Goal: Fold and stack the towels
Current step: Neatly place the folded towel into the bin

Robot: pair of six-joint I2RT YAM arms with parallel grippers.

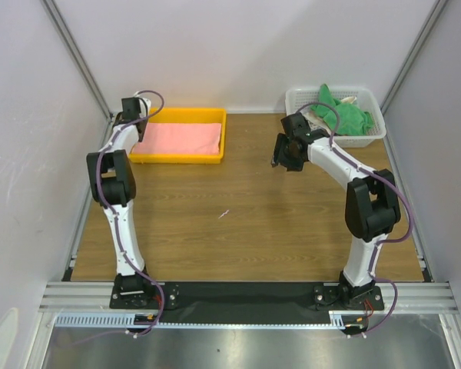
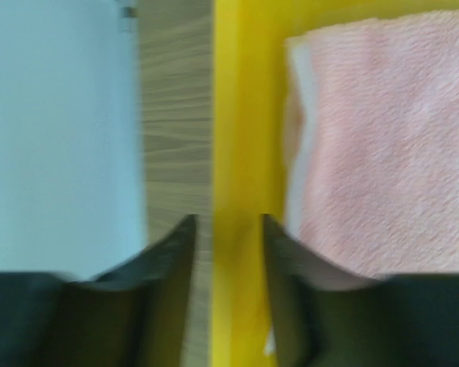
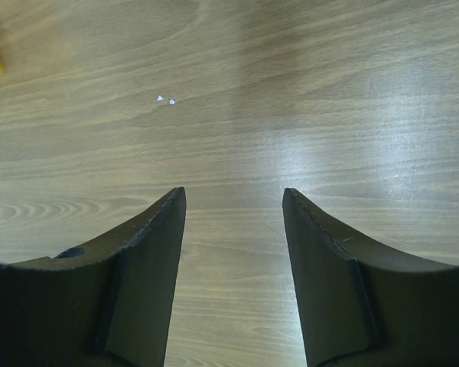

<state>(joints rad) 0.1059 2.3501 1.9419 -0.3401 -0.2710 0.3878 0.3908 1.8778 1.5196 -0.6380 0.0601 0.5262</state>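
1. Left wrist view: the folded salmon-pink terry towel (image 2: 382, 145) lay inside the smooth yellow plastic tray (image 2: 245, 115).
2. The left gripper (image 2: 226, 222) pointed down over the tray's edge, fingers partly apart, empty.
3. Crumpled bright green towels (image 1: 342, 114) filled the white lattice basket (image 1: 373, 134).
4. The right gripper (image 3: 233, 195) hung over the wooden table (image 3: 291, 76), fingers apart, empty.

No text, label, brand, number or sign can be read in any of the views. Two small white specks (image 3: 164, 99) are seen on the table (image 3: 329, 92), at the upper left of the right wrist view, but they are too small to be read as writing.
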